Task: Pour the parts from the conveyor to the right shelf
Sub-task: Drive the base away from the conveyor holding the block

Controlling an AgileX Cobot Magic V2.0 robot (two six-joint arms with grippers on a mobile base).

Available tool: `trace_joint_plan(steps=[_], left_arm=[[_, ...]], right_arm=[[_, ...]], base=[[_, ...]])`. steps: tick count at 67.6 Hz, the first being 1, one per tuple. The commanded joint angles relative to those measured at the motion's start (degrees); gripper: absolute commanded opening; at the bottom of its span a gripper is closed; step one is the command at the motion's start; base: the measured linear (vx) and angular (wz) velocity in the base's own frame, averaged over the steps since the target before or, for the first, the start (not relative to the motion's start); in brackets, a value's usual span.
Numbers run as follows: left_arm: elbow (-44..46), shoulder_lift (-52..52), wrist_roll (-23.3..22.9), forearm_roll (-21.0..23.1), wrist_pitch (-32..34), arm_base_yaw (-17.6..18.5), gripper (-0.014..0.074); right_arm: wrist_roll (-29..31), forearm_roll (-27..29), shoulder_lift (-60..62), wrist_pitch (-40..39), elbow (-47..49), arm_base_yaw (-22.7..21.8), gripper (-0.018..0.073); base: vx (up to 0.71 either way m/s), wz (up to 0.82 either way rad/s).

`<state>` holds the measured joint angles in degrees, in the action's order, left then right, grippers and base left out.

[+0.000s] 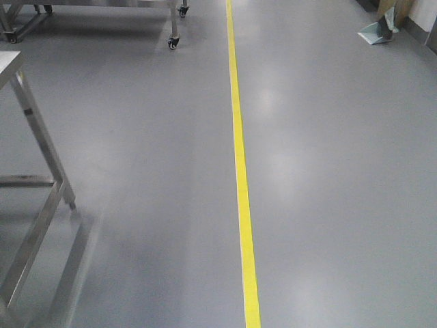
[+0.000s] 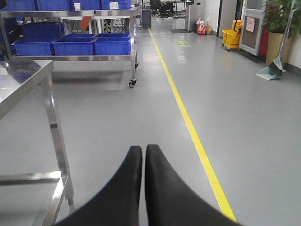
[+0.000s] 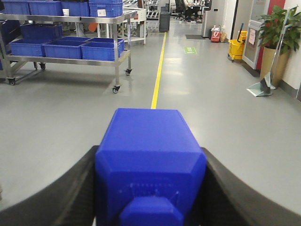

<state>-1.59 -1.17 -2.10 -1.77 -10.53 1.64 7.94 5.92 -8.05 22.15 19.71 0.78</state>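
A bright-blue block-shaped part (image 3: 148, 141) with a small square knob fills the lower middle of the right wrist view, and my right gripper (image 3: 150, 153) is shut on it, a black finger pressing each side. My left gripper (image 2: 143, 149) is shut with nothing in it, its two black fingertips touching above bare floor. A silver wheeled shelf rack (image 3: 70, 59) with large deep blue bins (image 3: 101, 49) stands ahead on the left, also seen as the rack (image 2: 70, 57) in the left wrist view. The conveyor is out of view.
A yellow floor line (image 1: 240, 171) runs straight ahead over grey floor. A steel table (image 2: 28, 82) stands close on the left, its leg (image 1: 41, 130) in the front view. A dustpan (image 3: 259, 88), potted plant (image 3: 277, 28) and yellow mop bucket (image 3: 236, 47) line the right wall.
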Motion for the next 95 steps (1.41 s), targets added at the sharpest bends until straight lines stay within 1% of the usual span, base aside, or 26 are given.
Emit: trace_joint_plan(steps=[1, 60, 95], left_arm=[[1.08, -0.19, -0.42, 0.00, 4.12, 0.28, -0.0006], [1.08, -0.19, -0.42, 0.00, 4.12, 0.28, -0.0006], [1.08, -0.19, -0.42, 0.05, 4.10, 0.28, -0.0006]], right_arm=[[0.51, -0.02, -0.54, -4.53, 1.46, -0.36, -0.0009], [0.51, -0.02, -0.54, -4.54, 1.46, -0.36, -0.0009], [0.51, -0.03, -0.54, -4.54, 1.46, -0.36, -0.0009]], base=[[0.88, 0.01], [0.88, -0.08], [0.83, 0.08]])
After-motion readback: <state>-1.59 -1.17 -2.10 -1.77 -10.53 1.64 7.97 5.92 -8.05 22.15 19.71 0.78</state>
